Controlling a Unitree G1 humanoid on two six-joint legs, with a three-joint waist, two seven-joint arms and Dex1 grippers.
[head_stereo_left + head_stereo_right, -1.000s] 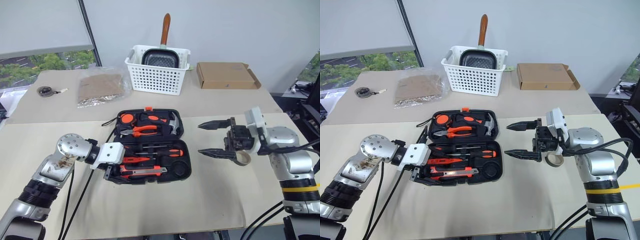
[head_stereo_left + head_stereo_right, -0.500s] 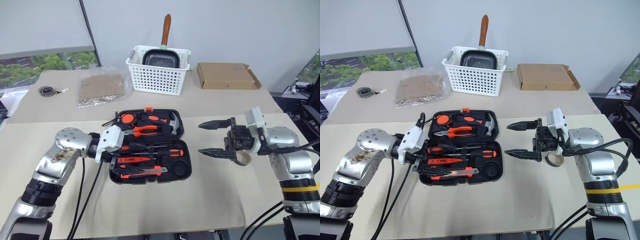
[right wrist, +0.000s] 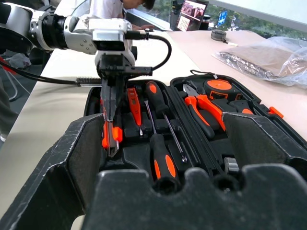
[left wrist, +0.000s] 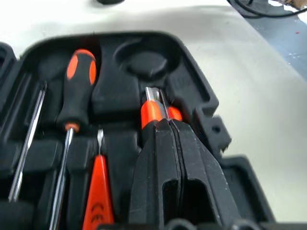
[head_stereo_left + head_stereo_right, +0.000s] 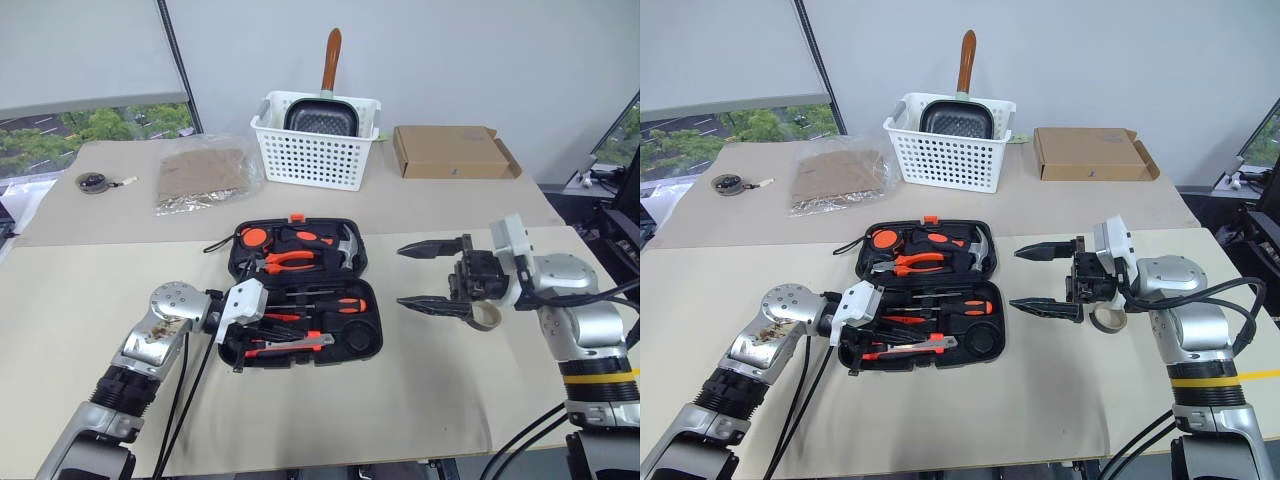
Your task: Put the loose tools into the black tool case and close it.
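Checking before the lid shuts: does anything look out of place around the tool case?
The tape ring lies on the table by the open right gripper, outside the black tool case, whose round recess is empty. The utility knife sits askew beneath the shut left gripper.

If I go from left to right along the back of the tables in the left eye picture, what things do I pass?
Small round tape measure → clear bag of brown stuff → white basket with a pan in it → flat cardboard box.
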